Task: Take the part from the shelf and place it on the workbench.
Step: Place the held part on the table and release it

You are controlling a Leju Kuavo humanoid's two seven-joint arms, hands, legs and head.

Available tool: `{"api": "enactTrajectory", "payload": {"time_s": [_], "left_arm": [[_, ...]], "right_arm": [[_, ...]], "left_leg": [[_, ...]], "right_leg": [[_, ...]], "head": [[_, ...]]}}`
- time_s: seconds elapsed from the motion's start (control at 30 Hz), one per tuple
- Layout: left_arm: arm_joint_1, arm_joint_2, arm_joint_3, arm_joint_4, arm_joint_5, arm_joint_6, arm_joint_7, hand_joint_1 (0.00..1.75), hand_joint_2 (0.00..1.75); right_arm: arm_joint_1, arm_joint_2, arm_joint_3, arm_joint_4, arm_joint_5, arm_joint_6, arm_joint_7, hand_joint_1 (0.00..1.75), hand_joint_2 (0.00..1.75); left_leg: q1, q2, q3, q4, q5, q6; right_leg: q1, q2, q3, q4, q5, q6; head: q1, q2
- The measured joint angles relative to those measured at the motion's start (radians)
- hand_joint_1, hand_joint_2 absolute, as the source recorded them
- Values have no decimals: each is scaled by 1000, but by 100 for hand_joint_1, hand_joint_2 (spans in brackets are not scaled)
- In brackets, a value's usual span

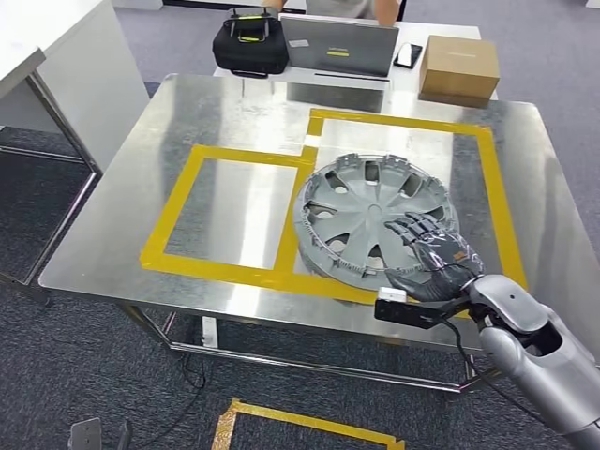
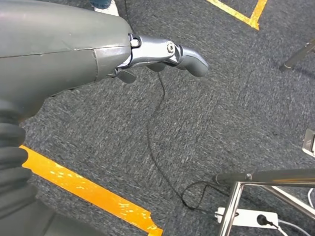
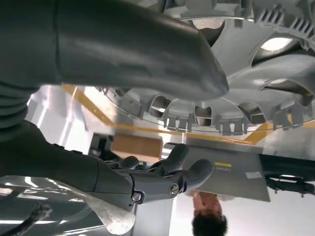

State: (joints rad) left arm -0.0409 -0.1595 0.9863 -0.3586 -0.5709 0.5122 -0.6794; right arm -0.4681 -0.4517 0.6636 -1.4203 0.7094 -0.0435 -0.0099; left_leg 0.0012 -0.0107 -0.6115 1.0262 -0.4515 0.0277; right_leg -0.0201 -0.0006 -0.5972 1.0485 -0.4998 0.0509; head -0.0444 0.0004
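Head view: grey plastic spoked wheel cover (image 1: 375,225) flat on steel counter (image 1: 106,234), overlapping yellow tape border (image 1: 283,225) between two taped squares. Right hand (image 1: 431,255) fingers spread over its near rim; whether gripping, cannot tell. Counter's left square bare.

Left wrist view: left hand (image 2: 163,54) above dark carpet (image 2: 223,98), fingers loosely extended, holding nothing.

Right wrist view: thumb (image 3: 148,54) beside cover rim.

The tabletop (image 1: 212,103) is shiny bare silver metal, marked with yellow tape outlines (image 1: 164,228) forming rectangles. The part (image 1: 365,211), a spoked wheel cover, is plain matte grey. The right hand (image 1: 433,258) has dark grey fingers (image 1: 413,228) with small orange accents, on a silver arm. The floor (image 1: 70,375) is dark grey speckled carpet with yellow tape. A cardboard box (image 1: 458,66) is brown; a bag (image 1: 249,42) is black.
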Motion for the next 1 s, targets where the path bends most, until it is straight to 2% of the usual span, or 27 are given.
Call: {"api": "enactTrajectory", "payload": {"time_s": [0.07, 0.13, 0.17, 0.23, 0.3, 0.33, 0.37, 0.4, 0.47, 0.53, 0.63, 0.7, 0.73, 0.77, 0.83, 0.87, 0.9, 0.93, 0.97, 1.0], "left_arm": [[0, 0, 7, 0, -3, 3, 0, 0, 0], [2, -2, 16, 0, -4, 7, 0, 0, 0], [2, -3, 20, 0, -4, 9, 0, 0, 0], [3, -7, 28, 0, -4, 13, 1, 0, 0], [3, -12, 35, 0, -6, 16, 2, 0, 0], [4, -13, 39, 0, -8, 17, 2, 0, 0], [5, -14, 42, 0, -11, 18, 2, 0, 0], [6, -16, 46, 0, -13, 19, 2, 0, 0], [7, -17, 50, 0, -16, 22, 1, 0, 0], [7, -19, 53, 0, -16, 23, 0, 0, 0], [6, -22, 60, 0, -18, 25, 0, 0, 0], [6, -26, 62, 0, -18, 25, 0, 0, 0], [5, -27, 63, 0, -18, 26, 0, 0, 0], [4, -29, 64, -1, -18, 26, 0, 0, 0], [2, -31, 66, -1, -18, 26, 0, 0, 0], [2, -32, 67, -1, -18, 26, 0, 0, 0], [3, -34, 69, -1, -18, 27, 0, 0, 0], [3, -35, 70, -1, -18, 28, 0, 0, 0], [3, -37, 72, -1, -19, 29, 0, 0, 0], [3, -38, 74, -1, -19, 30, 0, 0, 0]], "right_arm": [[36, 13, -34, -14, -86, -13, -13, 0, 0], [89, 35, -77, -35, -168, -42, -23, 0, 0], [114, 48, -100, -46, -200, -58, -25, 0, 0], [156, 75, -146, -66, -250, -84, -26, 0, 0], [195, 100, -187, -81, -299, -104, -38, 0, 0], [218, 112, -206, -91, -327, -113, -53, 0, 0], [245, 126, -229, -106, -358, -124, -72, 0, 0], [274, 141, -253, -124, -386, -136, -93, 0, 0], [323, 167, -298, -163, -426, -161, -127, 0, 0], [350, 182, -326, -190, -440, -173, -141, 0, 0], [380, 196, -357, -220, -445, -177, -146, 0, 0], [396, 201, -372, -238, -446, -178, -148, 0, 0], [400, 203, -378, -245, -447, -178, -148, 0, 0], [403, 204, -385, -250, -448, -179, -150, 0, 0], [417, 210, -399, -257, -465, -188, -160, 0, 0], [430, 215, -407, -262, -479, -194, -170, 0, 0], [446, 222, -417, -271, -497, -202, -182, 0, 0], [462, 228, -427, -282, -513, -209, -193, 0, 0], [478, 233, -438, -295, -527, -214, -204, 0, 0], [493, 239, -448, -310, -540, -220, -214, 0, 0]], "left_leg": [[-2, -1, -2, 2, 0, -11], [2, -1, -2, 4, -1, -20], [3, -1, -7, 17, -13, -26], [5, 0, -40, 97, -65, -35], [6, 0, -93, 225, -126, -40], [6, 0, -111, 268, -140, -40], [6, 0, -114, 279, -135, -39], [6, 0, -100, 251, -113, -36], [5, -1, -35, 122, -48, -27], [4, -3, 13, 25, -21, -20], [-1, -3, 23, 2, -28, -16], [1, 0, 25, -6, -22, -4], [3, 2, 27, -11, -19, 2], [5, 5, 28, -15, -16, 8], [3, 8, 28, -15, -15, 13], [3, 11, 27, -15, -15, 14], [2, 14, 27, -14, -16, 14], [2, 16, 28, -13, -16, 14], [2, 20, 29, -12, -18, 13], [1, 24, 29, -10, -20, 11]], "right_leg": [[5, 1, 21, -32, 0, -10], [5, 0, 22, -33, 5, -23], [4, -1, 22, -35, 6, -29], [2, -3, 23, -36, 8, -38], [3, -3, 23, -36, 8, -42], [3, -3, 24, -36, 8, -42], [4, -3, 24, -36, 7, -42], [4, -2, 24, -35, 7, -43], [4, 1, 27, -35, 5, -41], [6, 4, 27, -34, 4, -38], [7, 9, 23, -36, 5, -23], [5, 10, 19, -34, 0, -11], [4, 10, 11, -16, -15, -8], [4, 9, -8, 24, -40, -5], [4, 8, -63, 151, -102, -3], [4, 8, -89, 206, -121, -1], [4, 7, -101, 231, -121, 0], [4, 6, -96, 221, -105, 0], [4, 0, -74, 174, -75, 0], [5, -17, -40, 105, -42, -2]], "head": [[-1, 0], [0, 0], [-2, 0], [-5, 0], [-7, 0], [-7, 0], [-7, 0], [-7, 0], [-7, 0], [-7, 0], [-6, 0], [-6, 0], [-5, 0], [-4, 0], [-2, 0], [-2, 0], [-2, 0], [-2, 0], [-2, 0], [-2, 0]]}}
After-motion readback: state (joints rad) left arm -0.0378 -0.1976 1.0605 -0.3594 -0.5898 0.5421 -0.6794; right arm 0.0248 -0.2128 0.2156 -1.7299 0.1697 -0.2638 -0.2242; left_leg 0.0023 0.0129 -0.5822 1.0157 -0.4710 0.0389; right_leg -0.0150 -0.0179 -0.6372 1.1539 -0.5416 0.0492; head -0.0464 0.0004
